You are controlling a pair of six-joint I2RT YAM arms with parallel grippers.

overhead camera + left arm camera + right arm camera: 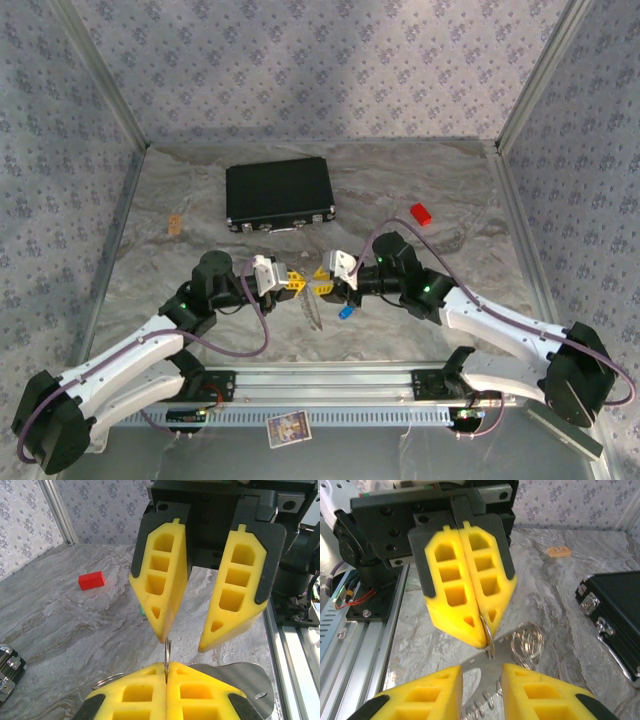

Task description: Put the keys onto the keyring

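Observation:
My left gripper is shut on the edge of the keyring, a thin metal ring standing upright between its yellow pads. More wire loops and a short chain of the keyring hang in the air. My right gripper faces it tip to tip, open, with nothing between its fingers. Both grippers meet mid-table, left gripper and right gripper. The blue-headed key lies on the table just below the right gripper. A green sliver peeks out behind a right finger.
A black case lies behind the grippers. A small red block sits at the back right and a tan chip at the back left. A grey metal rail runs along the near edge.

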